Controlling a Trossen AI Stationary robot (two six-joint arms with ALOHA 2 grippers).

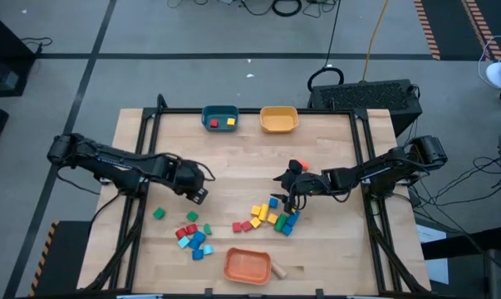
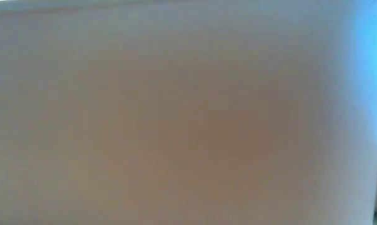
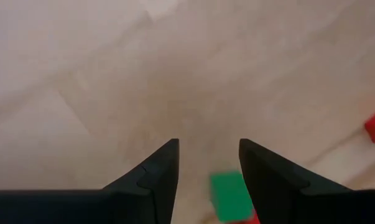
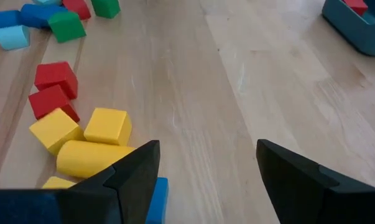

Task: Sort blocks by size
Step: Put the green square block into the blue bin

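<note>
We'd say the trick here is dropping the left claw straight down over one piece of the left-hand pile of small coloured toy blocks (image 1: 273, 218) on the pale wooden worktop (image 1: 233, 158), centred so it doesn't shove the neighbours. The right claw's fingers are spread wide with nothing between them, hovering right above the right-hand pile's edge. The left claw (image 1: 198, 196) moves in half open and empty, just above the other scatter, a green cube (image 3: 231, 196) right beside one fingertip.
</note>
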